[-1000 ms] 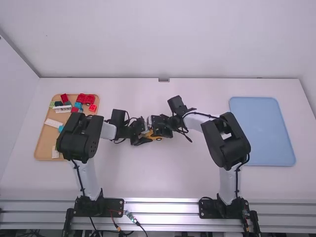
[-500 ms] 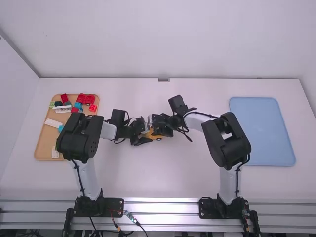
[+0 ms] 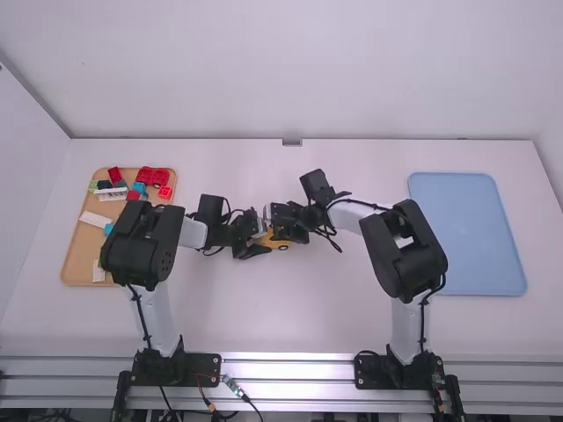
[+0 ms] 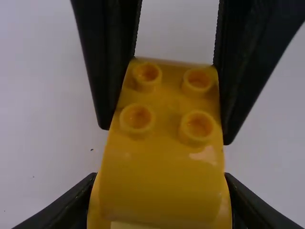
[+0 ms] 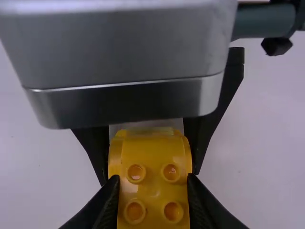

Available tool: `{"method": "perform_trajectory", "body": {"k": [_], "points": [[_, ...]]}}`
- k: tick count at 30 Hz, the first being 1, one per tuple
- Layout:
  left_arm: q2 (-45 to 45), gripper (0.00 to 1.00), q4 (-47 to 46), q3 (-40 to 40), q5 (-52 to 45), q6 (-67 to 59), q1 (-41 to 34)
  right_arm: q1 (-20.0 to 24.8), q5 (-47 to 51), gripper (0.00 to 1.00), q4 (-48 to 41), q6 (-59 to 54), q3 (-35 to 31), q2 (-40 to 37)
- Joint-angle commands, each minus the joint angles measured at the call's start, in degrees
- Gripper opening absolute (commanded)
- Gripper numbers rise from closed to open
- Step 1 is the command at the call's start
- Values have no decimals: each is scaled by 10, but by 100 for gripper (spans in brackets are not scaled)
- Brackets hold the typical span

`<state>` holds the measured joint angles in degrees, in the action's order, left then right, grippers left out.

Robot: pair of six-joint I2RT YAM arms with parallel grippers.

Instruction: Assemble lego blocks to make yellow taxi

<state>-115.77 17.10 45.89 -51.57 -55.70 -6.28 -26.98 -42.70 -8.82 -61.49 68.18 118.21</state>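
In the high view, the yellow taxi is over the counter, between my left arm and my right arm.

In the left wrist view, my left pincer squeezes its round end.

In the right wrist view, my right pincer squeezes its bumpy end. The long way seems to run from pincer to pincer, so I think any push should go straight along it.
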Motion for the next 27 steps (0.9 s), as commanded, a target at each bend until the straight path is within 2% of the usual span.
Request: {"method": "perform_trajectory", "body": {"k": [1,14,27], "points": [[-6,53,-7,-1,-10,2,-2,0,40,0,-13,-5,-3,17],[-6,52,-12,4,-10,2,-2,0,36,0,-35,-13,-4,17],[-6,51,-9,5,-21,2,-1,0,41,0,-21,62,-4,17]]}}
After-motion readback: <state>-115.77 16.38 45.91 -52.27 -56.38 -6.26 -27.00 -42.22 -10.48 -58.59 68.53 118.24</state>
